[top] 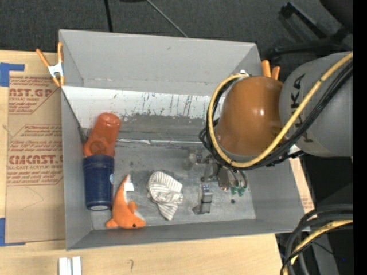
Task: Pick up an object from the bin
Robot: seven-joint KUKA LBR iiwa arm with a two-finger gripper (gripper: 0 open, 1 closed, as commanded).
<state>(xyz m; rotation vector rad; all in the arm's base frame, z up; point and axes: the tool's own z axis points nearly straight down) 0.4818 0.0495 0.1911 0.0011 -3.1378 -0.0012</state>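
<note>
My gripper (205,198) hangs low over the bin floor at the right of the middle, below the arm's orange dome. Just to its left lies a crumpled white cloth with grey stripes (165,194), apart from the gripper. I see nothing held in the gripper. An orange fish-shaped toy (125,211) lies further left near the front wall.
Along the left wall a dark blue cylinder (98,182) lies with an orange cup-like thing (103,134) behind it. The arm and its cables cover the right part of the bin. Bare floor shows at the back middle.
</note>
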